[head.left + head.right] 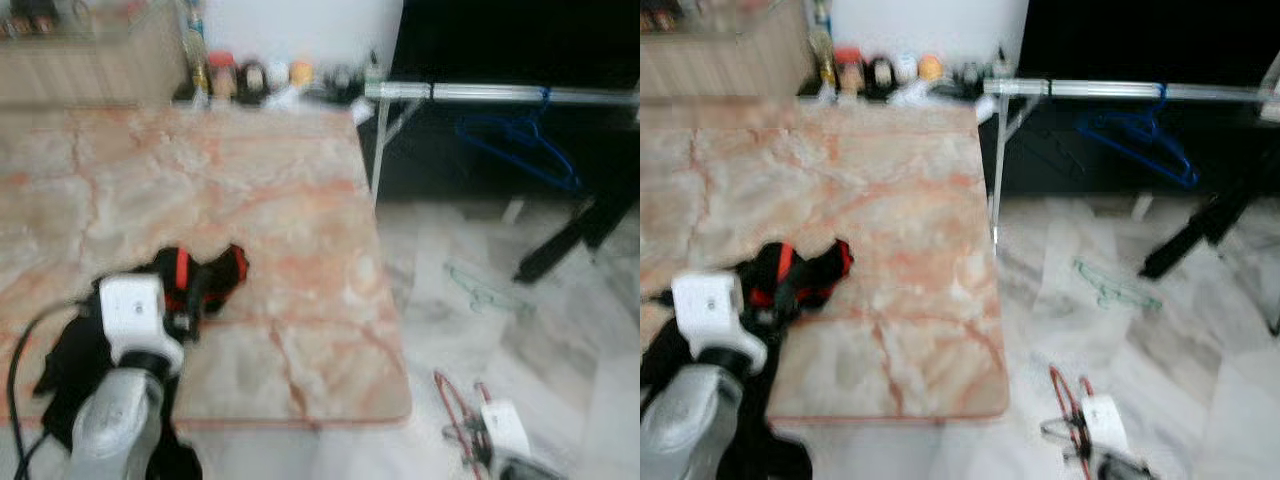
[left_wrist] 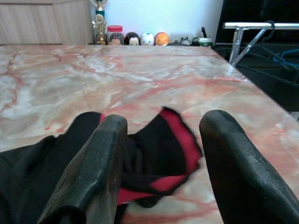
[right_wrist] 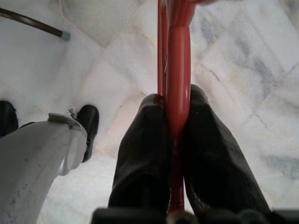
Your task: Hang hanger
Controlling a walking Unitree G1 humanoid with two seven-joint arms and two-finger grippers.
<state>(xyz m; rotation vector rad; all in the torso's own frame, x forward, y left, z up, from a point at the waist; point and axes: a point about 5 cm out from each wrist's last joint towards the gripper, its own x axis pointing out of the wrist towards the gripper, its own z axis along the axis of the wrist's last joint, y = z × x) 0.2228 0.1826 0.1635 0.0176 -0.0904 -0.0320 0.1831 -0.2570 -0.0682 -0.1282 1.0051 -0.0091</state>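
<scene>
Down low by the robot's right side, the right end effector (image 3: 175, 140) has its two black fingers squeezed tight on a red hanger (image 3: 177, 70), so the picking-up part looks done. The hanger is low, though well above the white marble floor (image 1: 560, 380), and it has not gone up to the rail yet. In the head pictures the red hanger (image 1: 455, 405) sits at the bottom edge and is cut off, so I cannot see its whole shape or its hook. On the other side, the left end effector (image 2: 161, 154) has its fingers spread wide apart with nothing between them, and it hovers over a black and red cloth (image 1: 205, 275) lying on the pink marble counter (image 1: 250, 180). A little farther out, a thin green hanger (image 1: 485, 293) lies on the floor. Farther still is the silver rail (image 1: 500, 94), and a blue hanger (image 1: 520, 145) hangs on it. I think what is left is to lift the red hanger up and hook it on that rail, next to the blue one. At the very back of the counter stand some little jars and toys (image 2: 135, 38), too fuzzy to name. The head pictures are blurry, and the dark space behind the rail is too black to make out.
</scene>
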